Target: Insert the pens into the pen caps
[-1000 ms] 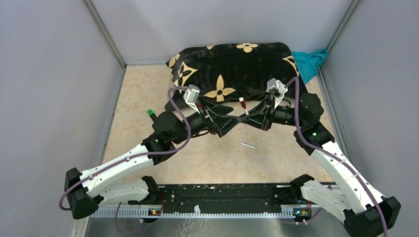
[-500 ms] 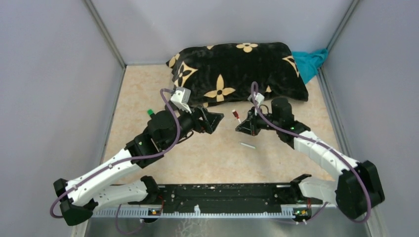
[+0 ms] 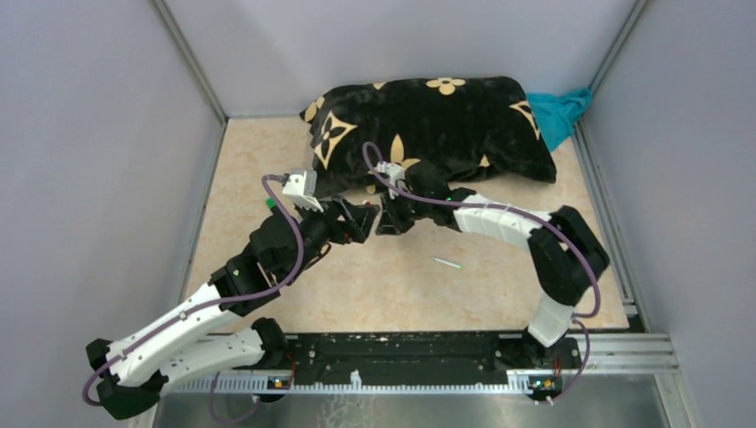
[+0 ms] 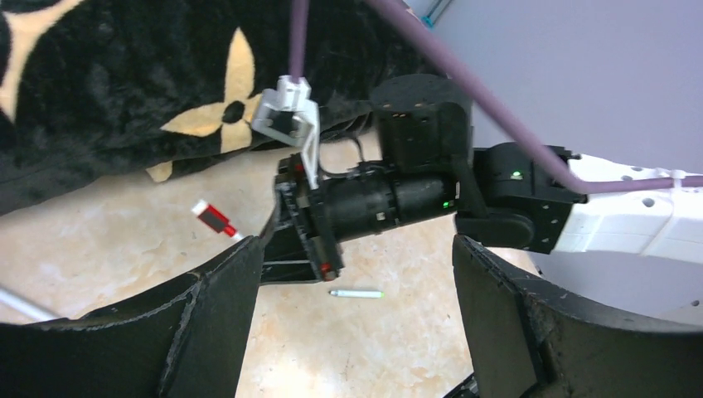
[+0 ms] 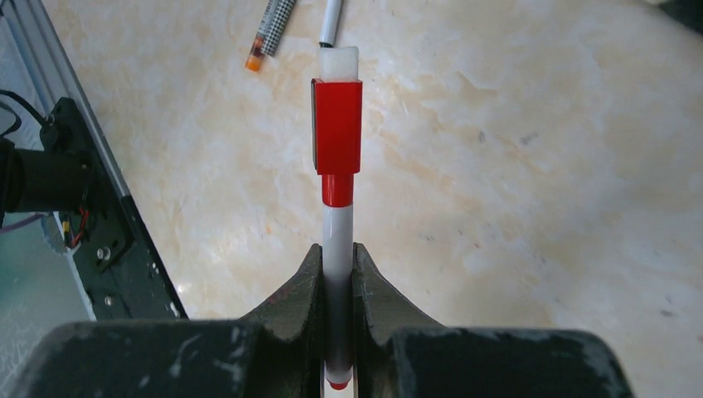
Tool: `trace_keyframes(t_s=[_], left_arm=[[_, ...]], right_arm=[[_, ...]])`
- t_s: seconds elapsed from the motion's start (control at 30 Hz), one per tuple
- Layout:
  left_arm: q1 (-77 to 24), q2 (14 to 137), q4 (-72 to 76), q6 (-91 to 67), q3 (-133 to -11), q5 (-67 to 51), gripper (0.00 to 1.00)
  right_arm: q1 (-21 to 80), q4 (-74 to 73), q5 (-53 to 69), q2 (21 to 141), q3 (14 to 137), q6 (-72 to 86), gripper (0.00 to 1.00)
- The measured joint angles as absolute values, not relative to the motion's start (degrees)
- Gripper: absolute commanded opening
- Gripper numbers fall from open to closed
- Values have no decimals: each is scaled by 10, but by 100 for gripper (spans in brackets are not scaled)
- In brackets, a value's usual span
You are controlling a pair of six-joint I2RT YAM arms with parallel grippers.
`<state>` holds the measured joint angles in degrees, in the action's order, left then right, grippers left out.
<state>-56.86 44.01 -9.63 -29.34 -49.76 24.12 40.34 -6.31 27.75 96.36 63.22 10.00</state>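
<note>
My right gripper is shut on the white barrel of a pen. A red pen cap sits on that pen's far end, out past the fingertips. In the left wrist view this capped pen sticks out to the left of the right gripper's black body. My left gripper stands open and empty, its fingers pointing toward the right gripper. In the top view, the left gripper and right gripper are close together in front of the pillow. A white pen with a green end lies loose on the table.
A black pillow with tan flowers lies at the back, with a teal cloth beside it. A green-ended marker stands left of the left arm. A grey-black patterned pen and a white pen lie ahead of the right gripper. The white pen lies mid-table.
The grippers parted from their meeting at mid-table. My right arm swung left with the capped pen; my left arm drew back to the left, its jaws opening a little more.
</note>
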Motion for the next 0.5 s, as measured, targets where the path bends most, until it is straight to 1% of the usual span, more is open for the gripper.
trace_keyframes(t_s=[0.23, 0.5], left_arm=[[-569, 414, -123, -299, -495, 282, 89], [-569, 405, -142, -288, -495, 318, 90]], right_arm=[[464, -69, 234, 1072, 721, 137, 0], [476, -65, 210, 1148, 796, 172, 0]])
